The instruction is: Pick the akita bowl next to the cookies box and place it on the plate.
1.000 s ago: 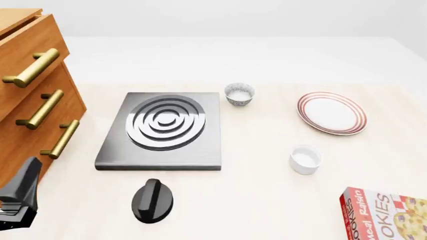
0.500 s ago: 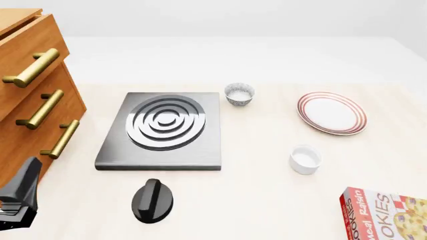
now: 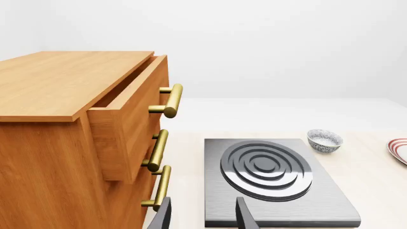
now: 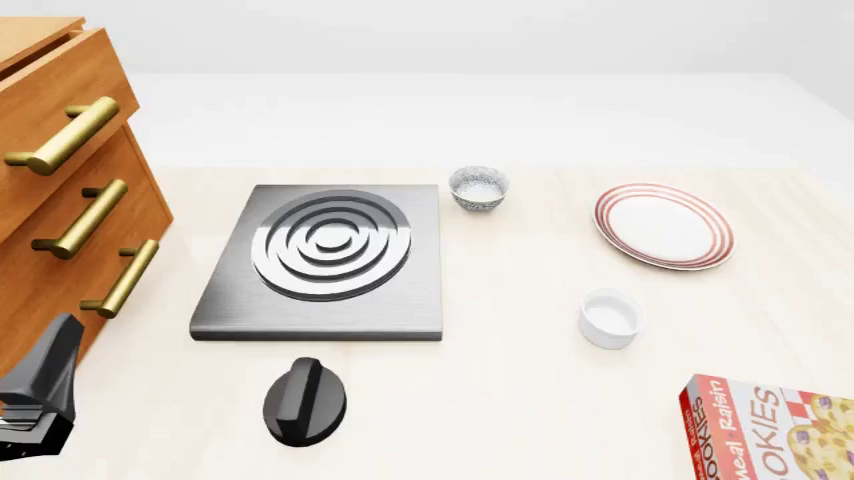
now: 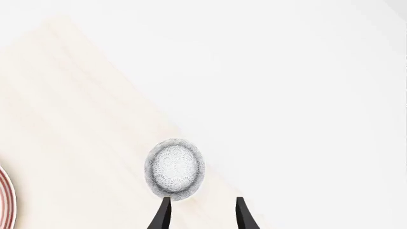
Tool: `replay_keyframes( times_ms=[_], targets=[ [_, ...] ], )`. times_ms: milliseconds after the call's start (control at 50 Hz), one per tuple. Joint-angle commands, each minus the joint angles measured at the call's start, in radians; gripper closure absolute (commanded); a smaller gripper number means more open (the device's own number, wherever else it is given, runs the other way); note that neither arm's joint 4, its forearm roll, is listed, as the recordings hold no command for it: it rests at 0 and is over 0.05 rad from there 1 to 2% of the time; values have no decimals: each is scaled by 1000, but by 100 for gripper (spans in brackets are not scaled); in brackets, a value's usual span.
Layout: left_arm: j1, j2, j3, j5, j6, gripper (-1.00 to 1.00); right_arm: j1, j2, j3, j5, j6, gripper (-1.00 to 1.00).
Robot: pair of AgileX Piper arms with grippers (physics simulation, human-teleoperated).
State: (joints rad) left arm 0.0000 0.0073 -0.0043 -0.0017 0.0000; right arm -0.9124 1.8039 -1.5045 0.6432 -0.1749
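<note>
An akita bowl [image 5: 175,167] with a dark fine-patterned outside shows in the right wrist view, close to the table's edge. My right gripper [image 5: 202,215] is open just short of it, and the bowl lies ahead of one finger [image 5: 163,214]. This bowl and the right gripper are outside the front view. The cookies box [image 4: 774,428] lies at the front right corner. The plate [image 4: 663,225] sits at the right rear, and its rim [image 5: 3,195] also shows. My left gripper [image 4: 40,395] [image 3: 202,217] is open at the front left, holding nothing.
A second patterned bowl [image 4: 478,188] [image 3: 324,140] stands behind the grey stove slab [image 4: 320,262] [image 3: 270,179]. A plain white cup [image 4: 610,318] sits in front of the plate. A black knob [image 4: 304,400] lies before the slab. A wooden drawer cabinet [image 4: 67,200] [image 3: 76,143] fills the left.
</note>
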Motion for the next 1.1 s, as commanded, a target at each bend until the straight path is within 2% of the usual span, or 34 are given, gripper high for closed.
replay_keyframes(
  times_ms=[20, 500, 1100],
  targets=[
    [0, 0, 0, 0, 0, -100, -5, 40, -37, 1, -8, -100],
    [0, 0, 0, 0, 0, -100, -7, 132, -106, -4, -25, -100],
    [0, 0, 0, 0, 0, -100, -9, 247, -133, -32, -58, -100]
  ],
)
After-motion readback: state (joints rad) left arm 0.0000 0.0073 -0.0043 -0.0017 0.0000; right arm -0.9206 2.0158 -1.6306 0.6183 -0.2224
